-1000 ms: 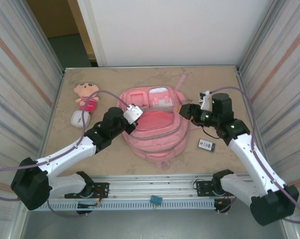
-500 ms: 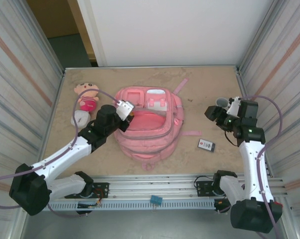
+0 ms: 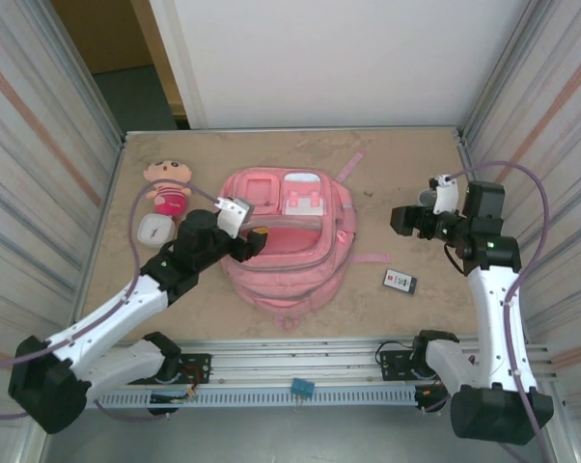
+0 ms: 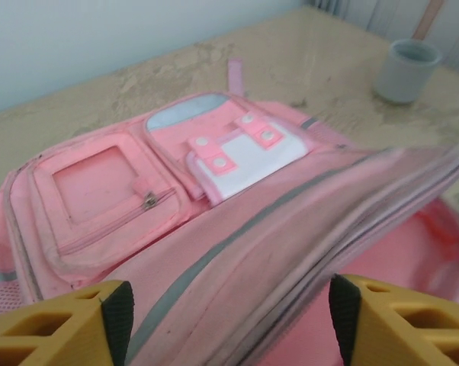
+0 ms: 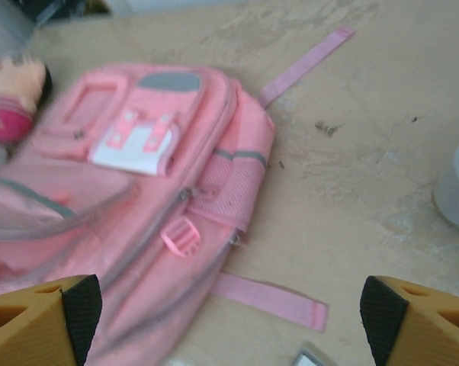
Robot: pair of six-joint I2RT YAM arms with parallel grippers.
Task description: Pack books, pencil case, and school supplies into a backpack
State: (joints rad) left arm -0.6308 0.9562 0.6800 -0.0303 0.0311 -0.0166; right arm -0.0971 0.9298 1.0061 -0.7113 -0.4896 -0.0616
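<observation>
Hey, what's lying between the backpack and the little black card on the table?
The backpack's own pink strap lies flat there; the rest is bare table, shown in the top view.

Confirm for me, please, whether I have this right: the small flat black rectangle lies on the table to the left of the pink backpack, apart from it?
Not quite. The black rectangle lies on the table to the right of the backpack, apart from it, as the top external view shows.

Robot lab cell: corrugated panels (image 3: 40, 145) enclose the sandy table (image 3: 271, 154).
</observation>
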